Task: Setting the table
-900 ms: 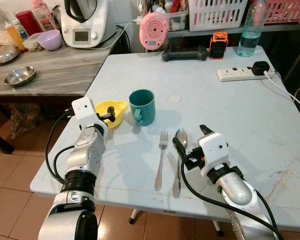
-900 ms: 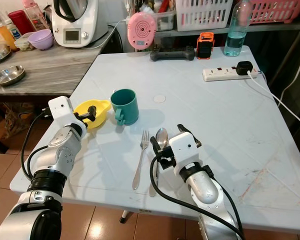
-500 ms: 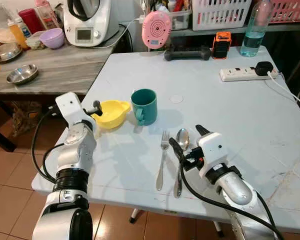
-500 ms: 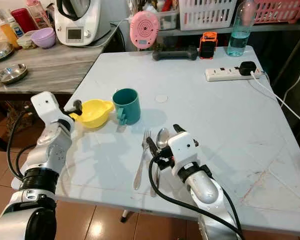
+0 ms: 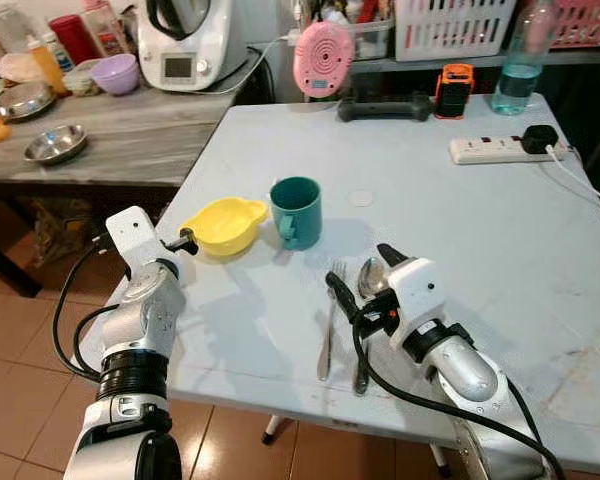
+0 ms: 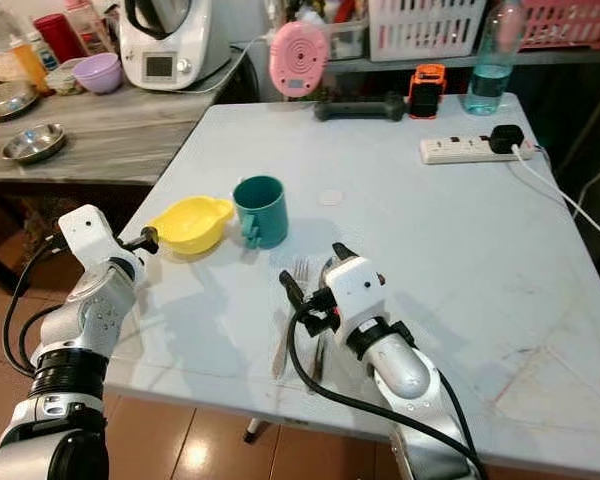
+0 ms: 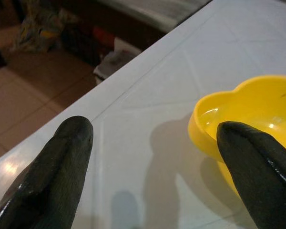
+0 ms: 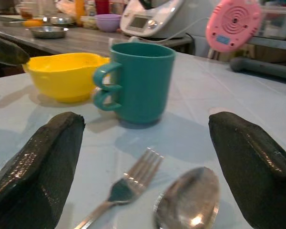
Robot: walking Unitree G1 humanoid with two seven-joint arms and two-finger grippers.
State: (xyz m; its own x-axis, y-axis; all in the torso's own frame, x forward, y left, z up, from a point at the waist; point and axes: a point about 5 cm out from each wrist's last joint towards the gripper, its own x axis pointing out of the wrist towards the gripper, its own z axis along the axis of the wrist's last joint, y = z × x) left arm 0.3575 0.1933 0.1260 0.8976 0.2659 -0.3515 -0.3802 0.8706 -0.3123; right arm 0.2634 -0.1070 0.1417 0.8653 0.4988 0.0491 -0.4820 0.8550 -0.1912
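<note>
A yellow bowl (image 5: 223, 224) and a teal mug (image 5: 297, 211) stand side by side on the white table (image 5: 450, 220). In front of them a fork (image 5: 327, 330) and a spoon (image 8: 188, 200) lie parallel. My left gripper (image 5: 183, 241) is open at the table's left edge, just left of the bowl (image 7: 248, 109) and apart from it. My right gripper (image 5: 365, 272) hovers open low over the upper ends of fork (image 8: 128, 186) and spoon, its fingers (image 8: 38, 162) wide apart, pointing at the mug (image 8: 140, 81). It hides part of the spoon in the eye views.
At the table's far edge are a power strip (image 5: 500, 150), a water bottle (image 5: 520, 60), an orange device (image 5: 453, 88), a black bar (image 5: 385, 105) and a pink round gadget (image 5: 323, 58). A grey counter (image 5: 110, 150) with steel bowls stands left.
My left gripper has drawn back leftward from the yellow bowl's rim and now stands clear of it. The right gripper stays over the cutlery. The camera has shifted a little.
</note>
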